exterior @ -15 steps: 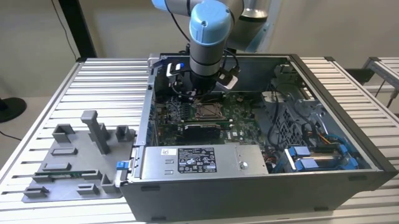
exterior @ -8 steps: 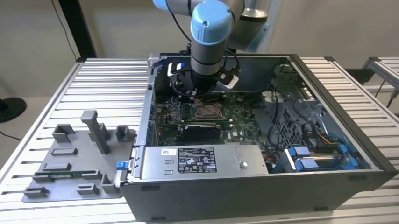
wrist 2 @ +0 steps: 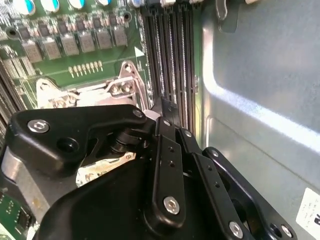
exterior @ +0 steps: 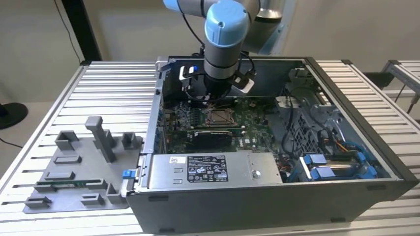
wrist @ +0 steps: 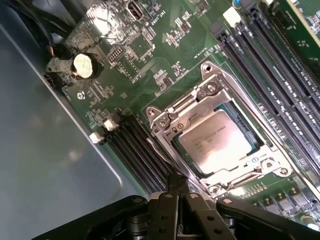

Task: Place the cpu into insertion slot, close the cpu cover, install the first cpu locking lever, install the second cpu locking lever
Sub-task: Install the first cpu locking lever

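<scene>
Ribbed aluminium table (exterior: 111, 93) carries the whole scene in the exterior view. On it stands an open computer case (exterior: 262, 201) with its side panel off. The robot arm (exterior: 226, 24), grey with blue joint caps, reaches down into the case from above. A grey fixture tray (exterior: 72, 187) with upright holders lies on the table at the exterior view's left, just beside the case. Inside the case, a grey power supply box (exterior: 262, 169) sits along the near wall. It bears a black-and-white label plate (exterior: 206, 168), whose print is too small to read. Blue drive latches (exterior: 328, 169) lie at the exterior view's right.

The green circuit board (wrist: 150, 60) covers the case floor. Black memory slots (wrist: 280, 75) run along two sides of the insertion slot (exterior: 219, 123), which lies directly below the arm's wrist. The cpu cover (wrist: 197, 100) lies flat over the socket, its square window framing the chip. The cpu (wrist: 215, 142) is seated in the socket, silvery face up, with faint print that cannot be made out. A thin lever rod (wrist: 161, 155) runs along the socket edge next to the memory slots; whether it is latched cannot be told.

The gripper (wrist: 177, 184) hangs just beside that edge of the socket, its fingers pressed together with nothing seen between them. A coin cell (wrist: 82, 65) sits near the board's edge. A white sticker (wrist 2: 310, 207) on the case wall appears in the second wrist view, its text cut off.
</scene>
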`<state>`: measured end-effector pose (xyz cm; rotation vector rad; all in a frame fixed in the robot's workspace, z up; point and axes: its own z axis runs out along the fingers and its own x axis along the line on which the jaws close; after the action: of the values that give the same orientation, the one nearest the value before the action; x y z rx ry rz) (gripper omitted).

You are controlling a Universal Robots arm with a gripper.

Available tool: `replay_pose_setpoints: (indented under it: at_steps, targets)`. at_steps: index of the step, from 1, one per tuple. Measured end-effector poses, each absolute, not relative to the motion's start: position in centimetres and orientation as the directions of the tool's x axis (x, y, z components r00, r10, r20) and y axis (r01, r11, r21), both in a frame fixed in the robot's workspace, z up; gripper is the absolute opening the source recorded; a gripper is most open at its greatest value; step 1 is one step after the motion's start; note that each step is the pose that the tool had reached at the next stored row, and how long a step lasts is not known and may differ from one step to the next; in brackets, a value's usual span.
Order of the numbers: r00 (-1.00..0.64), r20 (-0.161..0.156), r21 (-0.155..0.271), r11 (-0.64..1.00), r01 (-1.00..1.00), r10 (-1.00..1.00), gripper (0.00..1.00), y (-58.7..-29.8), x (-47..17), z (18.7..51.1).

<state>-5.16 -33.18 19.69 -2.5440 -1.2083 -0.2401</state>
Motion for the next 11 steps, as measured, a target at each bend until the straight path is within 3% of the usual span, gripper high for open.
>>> replay_pose_setpoints:
  at_steps: [11]
  targets:
    - [0.629,0.288,-0.213,-0.592,0.777,0.722,0.0,-33.21,-5.08,20.25]
